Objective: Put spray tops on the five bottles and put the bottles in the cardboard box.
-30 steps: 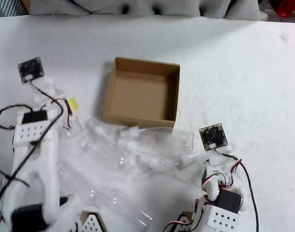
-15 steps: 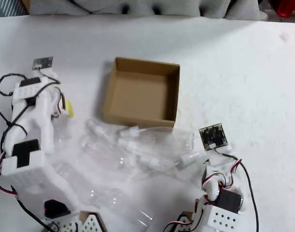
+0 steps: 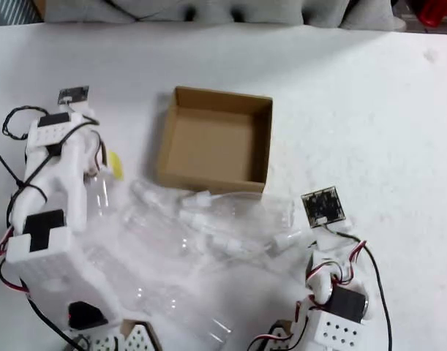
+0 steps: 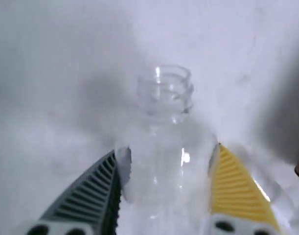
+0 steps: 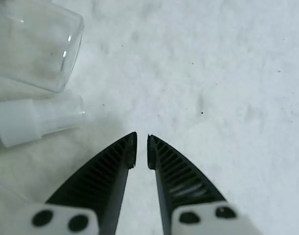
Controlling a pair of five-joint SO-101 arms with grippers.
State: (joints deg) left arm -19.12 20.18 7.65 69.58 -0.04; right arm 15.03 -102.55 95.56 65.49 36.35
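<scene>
A clear bottle [image 4: 165, 93] with a bare open neck lies between the grey and yellow fingers of my left gripper [image 4: 166, 154], which press on its sides. In the high view this gripper [image 3: 102, 172] is at the table's left, left of the cardboard box [image 3: 223, 96], which holds nothing. Several more clear bottles [image 3: 164, 219] and white spray tops [image 3: 197, 199] lie in a heap just in front of the box. My right gripper [image 5: 139, 152] hangs shut over bare table, beside one spray top [image 5: 22, 125] and the closed base of a bottle [image 5: 39, 46].
The white table [image 3: 369, 124] has free room to the right of the box and behind it. A grey cushioned edge [image 3: 208, 11] runs along the back, with a red object [image 3: 437, 11] at the far right corner. Both arm bases stand at the near edge.
The left arm stretched out from the near edge toward the far left, then shifted slightly right over the bottle. The right arm and the heap have not moved.
</scene>
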